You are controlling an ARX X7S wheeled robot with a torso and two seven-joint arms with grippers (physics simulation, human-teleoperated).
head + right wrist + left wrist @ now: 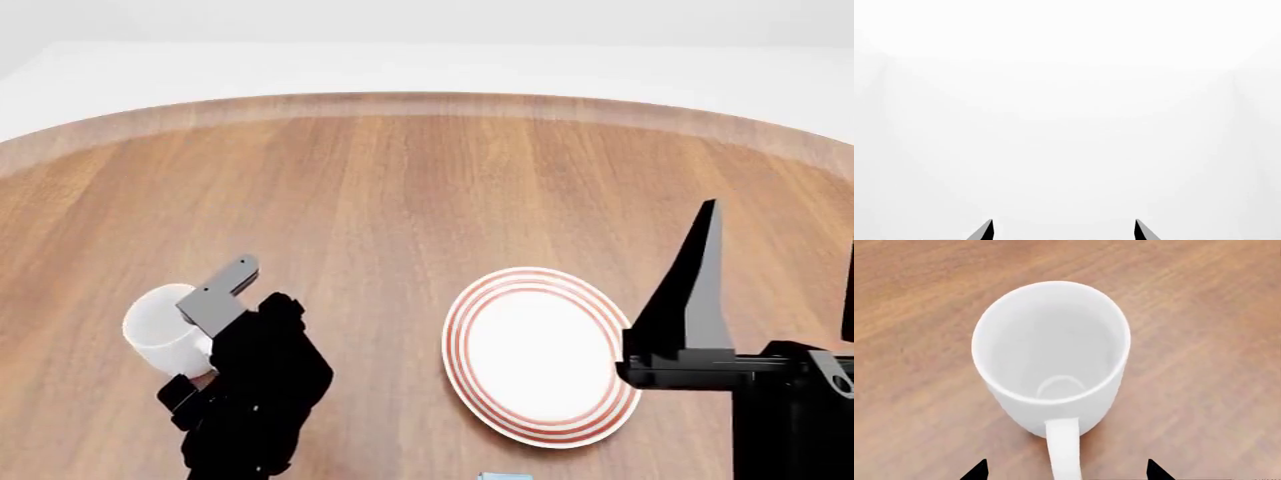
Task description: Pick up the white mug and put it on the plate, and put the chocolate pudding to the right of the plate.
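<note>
At the near edge of the head view a sliver of light blue (505, 476) just shows; it may be the chocolate pudding, but too little is visible to tell. Just beyond, the left end effector (1066, 471) sits to the near right of the white mug (1051, 357), its two dark tips spread wide with the mug's loop handle between them, touching neither. The mug stands upright and empty on the wooden desk (400, 190), well to the left of the plate (541, 355), which lies bare. The right end effector (1063, 230) is raised beside the plate's right edge, fingers parted, facing blank white and holding nothing.

The step in hand looks like the approach to grasp the mug. Next the left arm probably needs to advance and close on the handle or wall, then lift and carry rightward to the plate.
</note>
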